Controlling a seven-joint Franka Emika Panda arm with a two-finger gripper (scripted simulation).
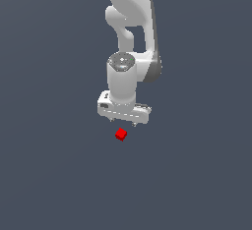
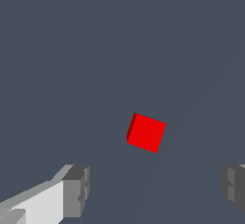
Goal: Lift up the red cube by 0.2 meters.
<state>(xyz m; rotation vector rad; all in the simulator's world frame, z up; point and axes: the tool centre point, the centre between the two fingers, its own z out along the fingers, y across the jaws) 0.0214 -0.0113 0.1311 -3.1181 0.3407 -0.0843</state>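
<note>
The red cube [image 1: 121, 134] is tiny and plain, lying on the flat dark grey ground just below the white hand in the exterior view. The gripper [image 1: 122, 123] hangs above it, pointing down, with its two short fingertips set wide apart. From the wrist view the red cube [image 2: 146, 132] lies turned at an angle on the ground, beyond the gap between the two grey fingertips [image 2: 76, 190]. The gripper [image 2: 153, 187] is open and holds nothing; the cube is apart from both fingers.
Only the uniform dark grey ground [image 1: 197, 175] surrounds the cube. The white arm [image 1: 130, 22] rises straight up behind the hand.
</note>
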